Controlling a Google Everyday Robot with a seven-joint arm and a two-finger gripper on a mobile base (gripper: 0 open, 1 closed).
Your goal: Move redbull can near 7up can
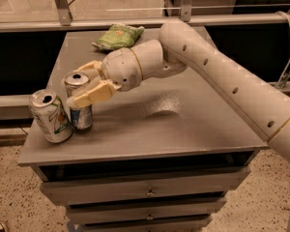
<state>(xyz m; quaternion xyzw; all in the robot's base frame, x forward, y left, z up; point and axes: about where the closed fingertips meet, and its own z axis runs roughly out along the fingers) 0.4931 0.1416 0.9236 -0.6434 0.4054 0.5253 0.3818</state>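
Note:
The redbull can (pixel 80 114), slim and silver with blue panels, stands upright near the table's front left corner. Right beside it on the left is the 7up can (pixel 50 116), wider, white with green markings, leaning slightly. The two cans are touching or nearly so. My gripper (pixel 84 82) reaches in from the right and is opening around the redbull can's upper part. One finger (pixel 93 94) lies across the can's front and the other (pixel 89 65) sits behind it. The can's base is at the table surface.
A green chip bag (pixel 118 35) lies at the back of the grey table (pixel 183 129). The table's left and front edges run close to the cans. Drawers (pixel 147 192) sit below the top. A metal rail (pixel 135 21) runs behind the table.

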